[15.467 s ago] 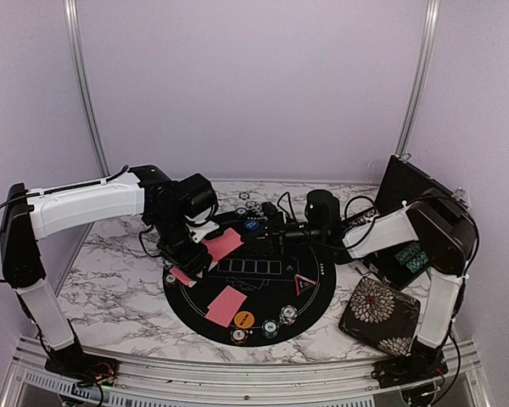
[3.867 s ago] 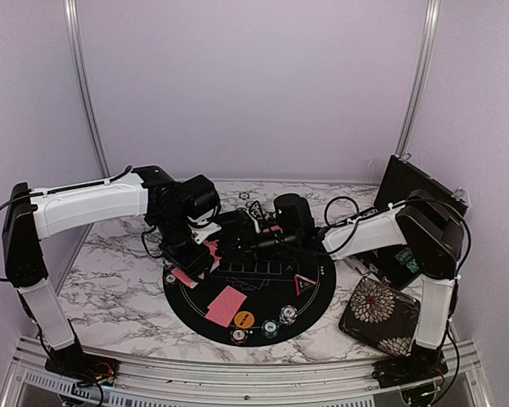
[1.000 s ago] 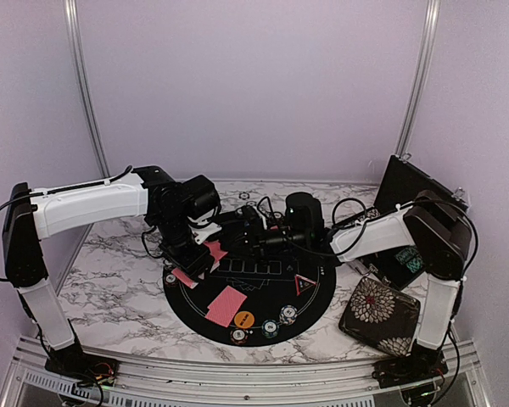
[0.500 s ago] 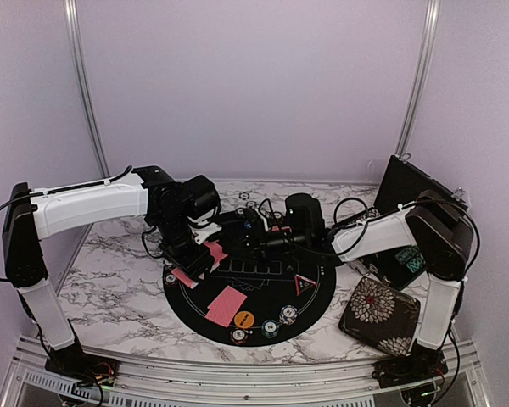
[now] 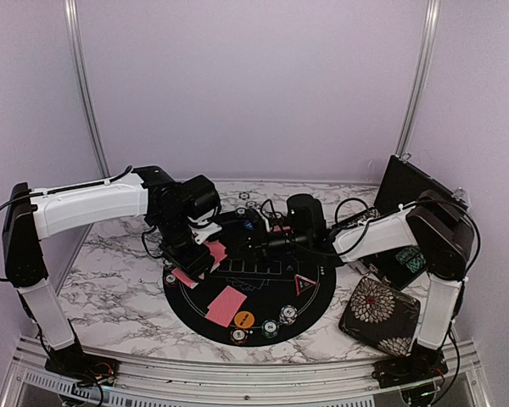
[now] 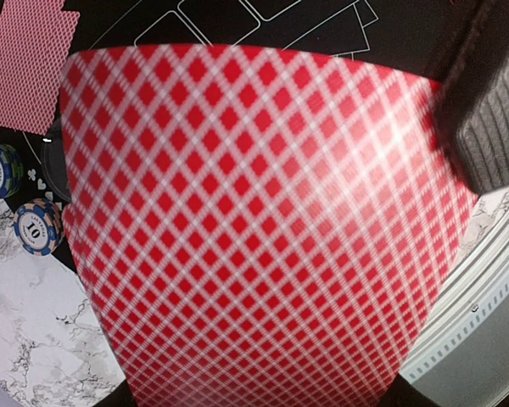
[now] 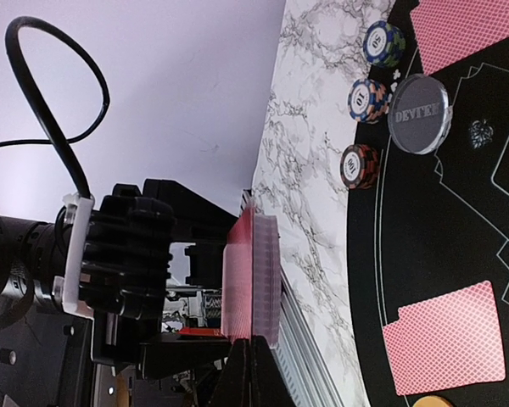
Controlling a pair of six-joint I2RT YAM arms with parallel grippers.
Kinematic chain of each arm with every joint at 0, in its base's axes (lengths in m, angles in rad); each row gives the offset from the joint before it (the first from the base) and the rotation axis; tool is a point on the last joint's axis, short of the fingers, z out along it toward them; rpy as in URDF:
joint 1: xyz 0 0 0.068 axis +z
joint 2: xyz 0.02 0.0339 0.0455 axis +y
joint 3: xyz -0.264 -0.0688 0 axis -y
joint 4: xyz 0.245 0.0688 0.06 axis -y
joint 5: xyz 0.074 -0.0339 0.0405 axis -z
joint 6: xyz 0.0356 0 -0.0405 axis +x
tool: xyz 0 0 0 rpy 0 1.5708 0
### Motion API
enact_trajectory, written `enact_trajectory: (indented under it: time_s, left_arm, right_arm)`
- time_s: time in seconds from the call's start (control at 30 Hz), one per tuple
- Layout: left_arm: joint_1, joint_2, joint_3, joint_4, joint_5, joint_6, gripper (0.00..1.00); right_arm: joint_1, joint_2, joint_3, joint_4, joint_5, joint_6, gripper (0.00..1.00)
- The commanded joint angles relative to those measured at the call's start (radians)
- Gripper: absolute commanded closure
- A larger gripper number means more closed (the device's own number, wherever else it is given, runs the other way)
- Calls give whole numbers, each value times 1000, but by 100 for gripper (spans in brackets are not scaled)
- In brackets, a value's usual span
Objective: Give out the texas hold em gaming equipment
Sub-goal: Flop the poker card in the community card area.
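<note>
Left tool (image 5: 205,257) grips one deck (image 6: 254,229), right tool (image 7: 253,349) pinched shut at its edge; two pairs of cards (image 7: 461,34) (image 7: 445,337), three chip stacks (image 7: 383,42) (image 7: 369,100) (image 7: 359,165) nearby.

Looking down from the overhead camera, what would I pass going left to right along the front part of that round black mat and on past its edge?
pink cards → middle chip stack → red-edged triangle → floral pouch

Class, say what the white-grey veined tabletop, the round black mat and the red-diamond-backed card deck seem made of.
White-grey veined tabletop: marble-look, probably printed laminate; smooth, flat veining.
Round black mat: thin matte rubber or fabric; lies flat, no glare.
Red-diamond-backed card deck: glossy coated card or plastic; bright sheen patch.
</note>
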State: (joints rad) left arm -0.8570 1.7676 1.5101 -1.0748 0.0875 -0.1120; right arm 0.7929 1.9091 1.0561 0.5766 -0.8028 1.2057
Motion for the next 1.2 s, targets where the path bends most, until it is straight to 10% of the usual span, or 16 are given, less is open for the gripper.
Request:
enact_trajectory:
  time_s: [0.0, 1.17]
  left_arm:
    - [-1, -25, 6, -16, 0, 8, 56]
    - [1, -28, 5, -16, -7, 5, 56]
  right_arm:
    - [-13, -44, -8, 57, -13, 28, 100]
    - [-117, -200, -171, 102, -30, 32, 100]
